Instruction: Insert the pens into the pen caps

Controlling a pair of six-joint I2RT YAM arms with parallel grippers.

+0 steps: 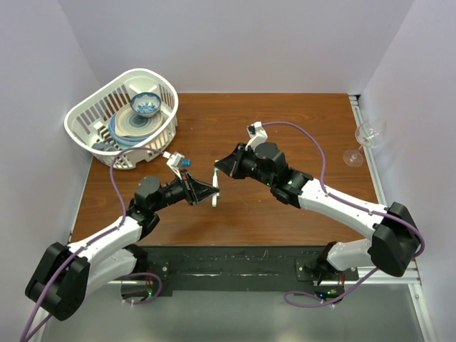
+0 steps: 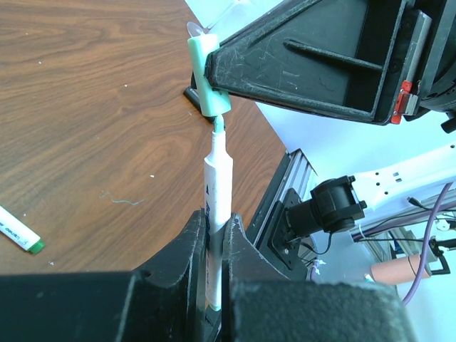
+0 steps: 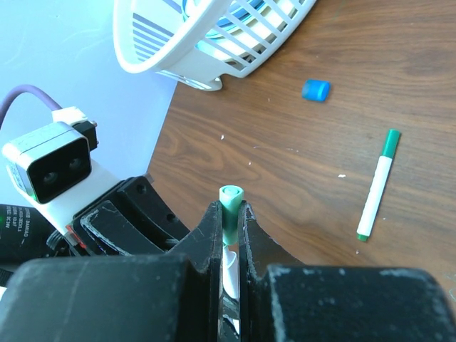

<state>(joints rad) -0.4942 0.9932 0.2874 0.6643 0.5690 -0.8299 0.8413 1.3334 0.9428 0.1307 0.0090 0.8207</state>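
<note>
My left gripper (image 1: 210, 191) (image 2: 216, 217) is shut on a white pen (image 2: 217, 171), which points at my right gripper (image 1: 219, 166) (image 3: 228, 210). The right gripper is shut on a green pen cap (image 3: 229, 203) (image 2: 206, 78). In the left wrist view the pen's green tip (image 2: 219, 126) sits just at the cap's open mouth, roughly in line with it. The pen (image 1: 216, 189) and cap (image 1: 216, 165) meet above the table's middle. A blue cap (image 3: 315, 90) lies loose on the table. Another white pen with a green cap on it (image 3: 376, 187) (image 2: 20, 232) lies flat on the wood.
A white basket (image 1: 160, 128) (image 3: 153, 60) with a bowl and plates stands at the back left. A wine glass (image 1: 367, 137) stands at the table's right edge. The table (image 1: 285, 114) is brown wood with white walls around it.
</note>
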